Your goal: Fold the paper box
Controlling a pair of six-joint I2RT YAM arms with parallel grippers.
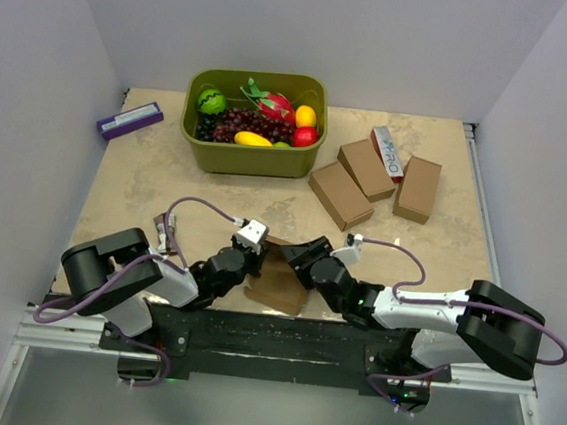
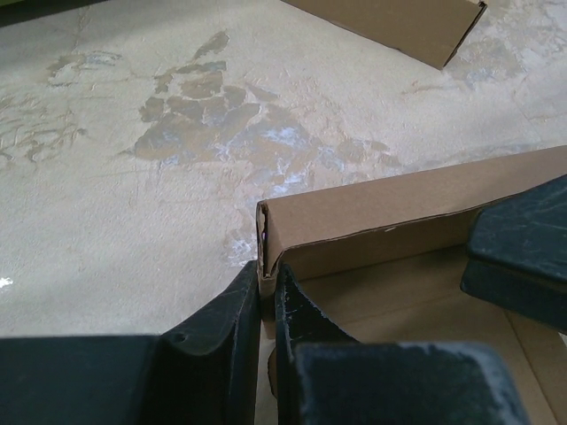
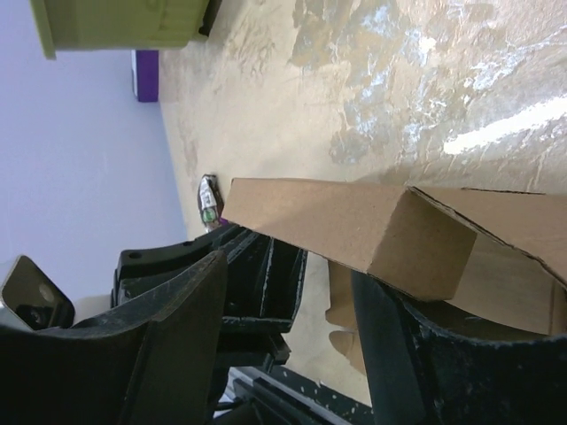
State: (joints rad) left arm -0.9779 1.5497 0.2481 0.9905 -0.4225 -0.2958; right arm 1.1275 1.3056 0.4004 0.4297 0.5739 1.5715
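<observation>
The paper box [image 1: 279, 282] is plain brown cardboard, partly formed, lying at the near table edge between my two grippers. In the left wrist view my left gripper [image 2: 267, 276] is shut on the box's near corner edge, and a long folded wall [image 2: 399, 217] runs off to the right. In the right wrist view my right gripper [image 3: 283, 301] is open with its jaws wide apart. The box's folded end [image 3: 354, 226] lies across above the gap and rests against the right finger [image 3: 390, 336]. From the top, the left gripper [image 1: 257, 262] and right gripper [image 1: 296, 257] meet over the box.
A green basket [image 1: 196, 134] of toy fruit stands at the back. Three finished brown boxes [image 1: 340, 194] and a white-and-red carton [image 1: 390, 150] lie at the right back. A purple-and-white box [image 1: 130, 119] lies at the left back. The table's black front rail [image 1: 272, 334] runs just in front of the paper box.
</observation>
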